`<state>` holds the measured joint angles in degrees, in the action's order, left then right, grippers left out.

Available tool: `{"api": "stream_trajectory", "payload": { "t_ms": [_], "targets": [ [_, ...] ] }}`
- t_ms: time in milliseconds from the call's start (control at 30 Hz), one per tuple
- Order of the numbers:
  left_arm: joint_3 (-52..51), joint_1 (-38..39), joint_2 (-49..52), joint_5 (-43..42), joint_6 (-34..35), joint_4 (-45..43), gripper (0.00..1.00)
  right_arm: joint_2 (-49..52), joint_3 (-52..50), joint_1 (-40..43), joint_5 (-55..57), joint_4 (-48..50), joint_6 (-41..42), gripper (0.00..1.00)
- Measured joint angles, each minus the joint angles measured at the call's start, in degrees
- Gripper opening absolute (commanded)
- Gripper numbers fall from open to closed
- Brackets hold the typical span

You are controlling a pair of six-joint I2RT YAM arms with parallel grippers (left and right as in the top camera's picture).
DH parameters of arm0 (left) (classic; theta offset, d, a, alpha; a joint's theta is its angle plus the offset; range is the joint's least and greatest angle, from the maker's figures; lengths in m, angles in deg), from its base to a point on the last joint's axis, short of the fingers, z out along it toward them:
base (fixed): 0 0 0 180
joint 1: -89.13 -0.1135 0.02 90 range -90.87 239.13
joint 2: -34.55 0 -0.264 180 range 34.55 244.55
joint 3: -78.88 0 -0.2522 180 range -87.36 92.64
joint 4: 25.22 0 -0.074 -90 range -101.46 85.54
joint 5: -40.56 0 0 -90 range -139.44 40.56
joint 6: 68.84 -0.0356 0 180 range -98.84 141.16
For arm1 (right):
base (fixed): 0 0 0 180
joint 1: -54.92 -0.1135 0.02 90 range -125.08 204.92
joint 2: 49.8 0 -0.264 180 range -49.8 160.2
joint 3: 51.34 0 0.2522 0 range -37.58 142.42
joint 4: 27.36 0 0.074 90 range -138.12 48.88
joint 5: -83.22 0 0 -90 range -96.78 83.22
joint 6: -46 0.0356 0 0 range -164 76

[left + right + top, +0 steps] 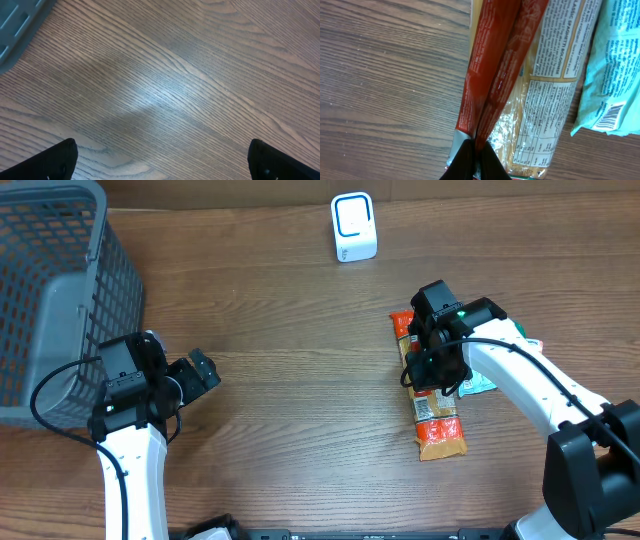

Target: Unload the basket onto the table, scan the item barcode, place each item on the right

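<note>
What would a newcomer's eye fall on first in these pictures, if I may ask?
The red spaghetti packet right of centre, its seam pinched in the shut right hand, with a teal packet beside it. Next, the white scanner at the far edge and the grey basket at far left.

The overhead camera looks straight down on the table (280,380) from well above. My two arms reach in from the near edge, and the grey basket (60,290) sits at the far left. My left wrist camera hangs low, facing down over bare wood. It shows my left fingers (55,160) only as dark tips in its bottom corners, and what looks like a sliver of the basket at top left. My right wrist camera is nearer still, close over the spaghetti packet (540,100), with my right fingers (470,162) at its bottom edge. That packet and the teal packet (615,65) just right of it also show from overhead.
</note>
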<state>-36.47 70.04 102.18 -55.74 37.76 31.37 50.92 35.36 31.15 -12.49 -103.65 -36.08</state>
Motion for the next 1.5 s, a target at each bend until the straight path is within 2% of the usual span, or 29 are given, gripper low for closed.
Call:
{"api": "stream_trajectory", "payload": {
  "t_ms": [967,1500],
  "targets": [
    [0.00,0.00,0.00,0.00,0.00,0.00,1.00,0.00,0.00,0.00,2.78,-2.69,0.81,0.06],
    [0.00,0.00,0.00,0.00,0.00,-0.02,1.00,0.00,-7.45,0.00,3.17,6.34,-2.27,0.09]
  ]
}}
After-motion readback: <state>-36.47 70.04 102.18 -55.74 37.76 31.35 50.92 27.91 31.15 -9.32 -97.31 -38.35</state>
